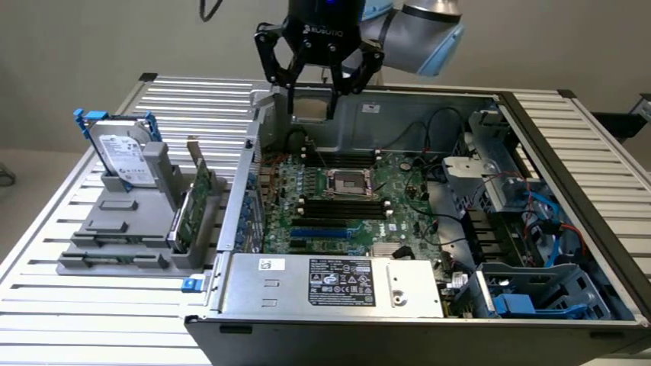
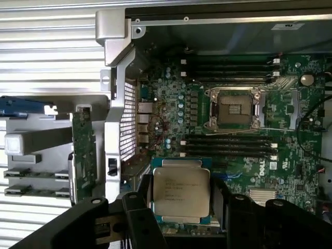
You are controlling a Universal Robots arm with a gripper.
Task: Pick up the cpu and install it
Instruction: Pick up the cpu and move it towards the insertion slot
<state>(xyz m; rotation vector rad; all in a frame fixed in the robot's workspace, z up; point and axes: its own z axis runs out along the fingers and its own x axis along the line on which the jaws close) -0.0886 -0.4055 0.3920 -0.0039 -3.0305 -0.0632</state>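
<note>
My gripper (image 1: pixel 312 97) hangs above the inside of the open computer case (image 1: pixel 428 305) and is shut on the cpu (image 1: pixel 311 107), a small flat square chip with a pale rim. Through the wrist camera the cpu (image 2: pixel 181 192) shows its silver-grey printed top, clamped between the two black fingers (image 2: pixel 139 218). The empty square cpu socket (image 2: pixel 234 109) sits on the green motherboard (image 2: pixel 290 161) between the rows of black memory slots, some way off from the chip. From outside, the socket (image 1: pixel 348 182) lies below the gripper.
A grey fixture (image 1: pixel 122 236) at the exterior view's left holds a silver hard drive (image 1: pixel 124 156) with blue brackets and an upright green circuit card (image 1: pixel 195 202). The case's walls, the power supply (image 1: pixel 336 286), drive cages (image 1: pixel 489 183) and cables (image 1: pixel 554 221) surround the motherboard on a slatted metal table (image 1: pixel 81 305).
</note>
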